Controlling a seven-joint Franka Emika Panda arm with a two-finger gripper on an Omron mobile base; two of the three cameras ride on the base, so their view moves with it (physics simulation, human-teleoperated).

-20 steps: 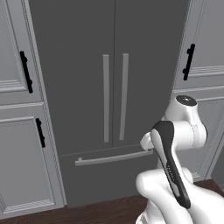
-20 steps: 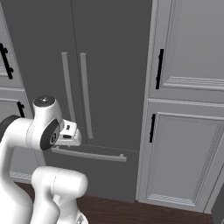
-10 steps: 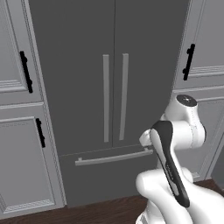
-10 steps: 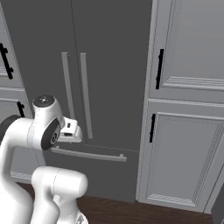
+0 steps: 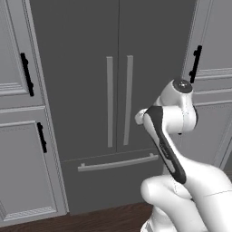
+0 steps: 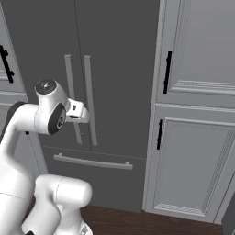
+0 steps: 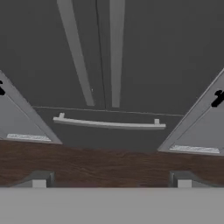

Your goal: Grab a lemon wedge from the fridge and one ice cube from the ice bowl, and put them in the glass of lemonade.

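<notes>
I'm parked square in front of the fridge point(image 5: 113, 90), both doors shut, so the lemon wedge must be inside, unseen. My gripper point(image 7: 111, 181) hangs short of the doors with its jaws spread wide, holding nothing. I reckon the job now is opening a door: line up on 1 of the 2 bar handles point(image 5: 129, 99), whose long axis runs vertically, then close squarely across it.

fridge point(image 5: 81, 77): matt dark grey, smooth doors
bar handles point(image 5: 109, 102): light grey, brushed-metal look
cabinets point(image 6: 193, 165): matt grey painted panels
floor point(image 7: 109, 164): dark wood, faint grain
</notes>
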